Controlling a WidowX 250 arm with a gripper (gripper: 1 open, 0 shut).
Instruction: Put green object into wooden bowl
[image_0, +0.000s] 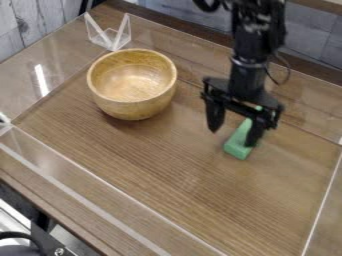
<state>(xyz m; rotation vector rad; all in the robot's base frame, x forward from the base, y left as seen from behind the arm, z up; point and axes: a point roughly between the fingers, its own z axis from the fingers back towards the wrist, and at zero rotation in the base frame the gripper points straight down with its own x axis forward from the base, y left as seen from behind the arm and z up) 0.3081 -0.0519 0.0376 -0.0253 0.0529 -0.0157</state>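
The green object (241, 142) is a small bright green block lying on the wooden table, right of centre. My gripper (242, 125) hangs straight down over it, open, with one finger (217, 115) to its left and the other by its right side; the block's upper part is hidden behind the fingers. I cannot tell whether the fingers touch it. The wooden bowl (132, 83) stands empty at the left, well apart from the gripper.
Clear acrylic walls (54, 175) edge the table along the front, left and right. A clear plastic piece (107, 32) stands behind the bowl. Bare tabletop (147, 170) spreads in front of the bowl and block.
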